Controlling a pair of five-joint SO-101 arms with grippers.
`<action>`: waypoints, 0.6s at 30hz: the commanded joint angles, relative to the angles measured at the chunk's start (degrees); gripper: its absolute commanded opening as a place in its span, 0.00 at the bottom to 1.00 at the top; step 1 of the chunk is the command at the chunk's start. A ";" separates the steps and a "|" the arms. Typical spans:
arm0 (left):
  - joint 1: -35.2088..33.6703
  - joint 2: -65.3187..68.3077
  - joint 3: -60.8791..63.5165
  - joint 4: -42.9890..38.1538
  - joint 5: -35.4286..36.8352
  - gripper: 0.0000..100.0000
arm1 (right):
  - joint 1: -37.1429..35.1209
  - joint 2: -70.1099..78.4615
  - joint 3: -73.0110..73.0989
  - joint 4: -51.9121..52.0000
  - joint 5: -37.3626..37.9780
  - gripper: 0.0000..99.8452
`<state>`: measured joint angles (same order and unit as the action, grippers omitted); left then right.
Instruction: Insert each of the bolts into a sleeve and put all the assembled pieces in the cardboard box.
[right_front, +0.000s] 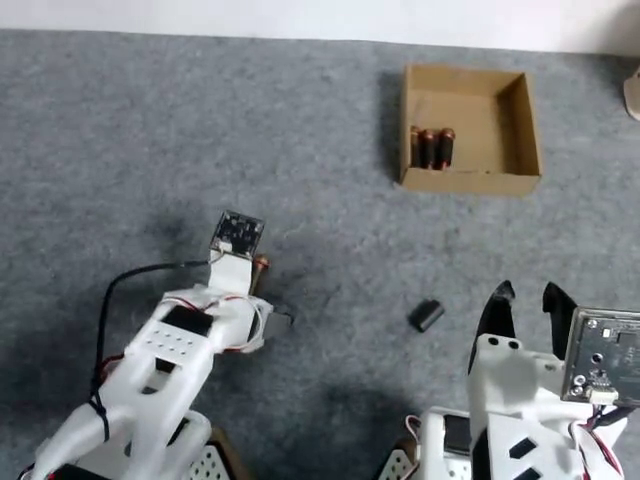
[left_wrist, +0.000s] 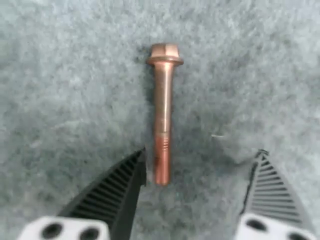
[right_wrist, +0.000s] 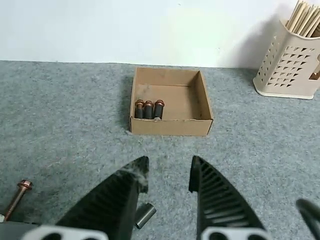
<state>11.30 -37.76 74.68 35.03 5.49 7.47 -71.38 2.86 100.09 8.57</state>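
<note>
Jaws wide apart on left gripper (left_wrist: 202, 155), hanging over copper-coloured flanged metal bolt (left_wrist: 162, 120) flat on grey carpet (right_front: 150, 120), nothing clamped. Short black cylindrical sleeve (right_front: 426, 315) at 4 o'clock from it, near right gripper (right_wrist: 169, 162), also gaping, empty. Brown cardboard box (right_front: 465, 182) at 1 o'clock from sleeve, three assembled pieces (right_front: 432, 147) inside. Probably last-bolt pickup: needs centring, then pinching shank.

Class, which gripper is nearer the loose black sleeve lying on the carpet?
Right. The right gripper hangs open close beside the sleeve. The left gripper is farther off, open over the loose bolt.
</note>
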 joint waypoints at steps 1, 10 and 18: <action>-0.57 -1.36 -5.14 -0.70 -0.18 0.32 | 0.40 0.40 -0.04 0.40 0.62 0.13; -0.31 -1.36 -9.63 -0.62 -0.44 0.13 | 0.40 0.31 0.04 0.66 0.53 0.13; -0.75 3.03 -11.30 -0.62 -0.18 0.20 | 0.40 0.22 0.92 0.66 0.53 0.13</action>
<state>11.38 -36.97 67.65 35.03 5.49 7.47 -71.38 2.86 100.09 8.57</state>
